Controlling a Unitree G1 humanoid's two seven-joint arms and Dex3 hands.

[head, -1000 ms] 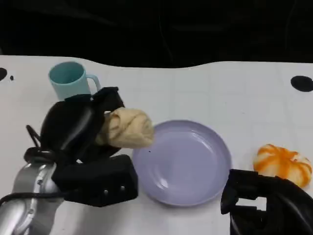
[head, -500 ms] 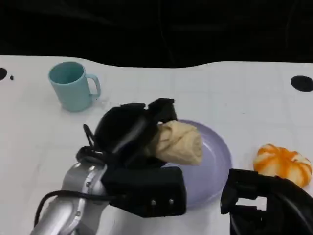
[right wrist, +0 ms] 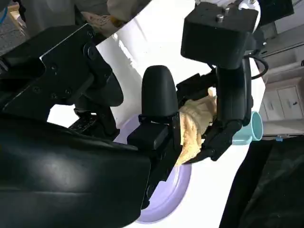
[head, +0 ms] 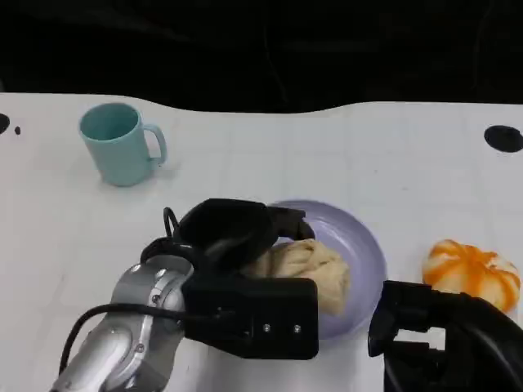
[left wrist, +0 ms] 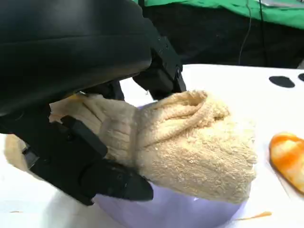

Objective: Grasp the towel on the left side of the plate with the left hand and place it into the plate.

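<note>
Towel [head: 309, 268]: cream, rolled and bunched; lay over the middle of the plate [head: 359, 245], its underside on or just above the plate floor — contact could not be told apart. In the left wrist view the towel [left wrist: 190, 142] sat above the lilac rim.
Left robot hand [head: 233, 233]: reached in from the plate's left side, fingers opening around the towel's middle; black fingers [left wrist: 102, 173] apart on both sides of the cloth.
Left forearm [head: 131, 335]: silver, angled up from the lower left of the head view, a black cable looped beside it.
Right robot hand [head: 433, 335]: low at the near right corner of the worktop [head: 245, 155], holding nothing visible; whether its fingers were apart or together could not be told.
Plate: lilac, round, near the middle of the worktop, right edge bare.
Mug [head: 119, 144]: pale teal, upright, handle turned right, far left, well apart from the plate.
Orange object [head: 470, 273]: orange and white striped, rounded, right of the plate, just beyond the right robot hand.
Worktop: white, with a black round mark [head: 502, 137] at the far right edge.
</note>
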